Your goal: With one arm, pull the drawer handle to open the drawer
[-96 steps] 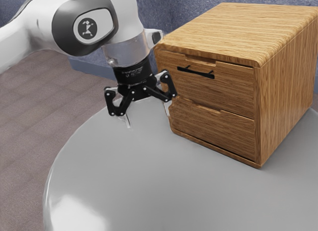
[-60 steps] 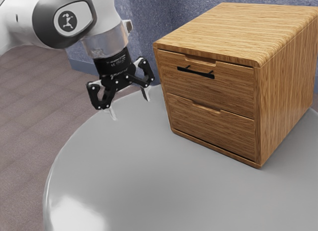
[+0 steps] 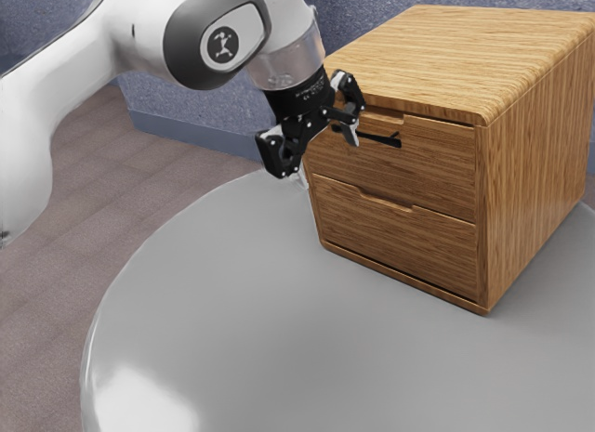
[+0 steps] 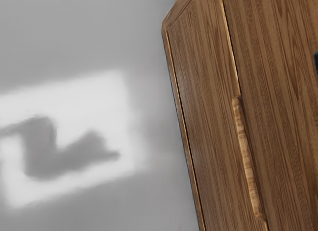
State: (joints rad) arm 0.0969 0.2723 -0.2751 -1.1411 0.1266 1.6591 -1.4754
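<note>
Now | rnd grey table (image 3: 232, 339), brown floor (image 3: 93, 200), blue wall (image 3: 363, 0) | fingers (image 3: 290, 164) spread wide, nr top drawer handle (image 3: 381, 137)

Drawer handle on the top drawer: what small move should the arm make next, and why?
Probably ease the end effector toward the exterior view's right until it straddles the black handle. It sits open at the handle's end, gripping nothing, and the top drawer looks shut.

Wood-grain cabinet (image 3: 521, 153); smooth grey table (image 3: 279, 339)
</note>
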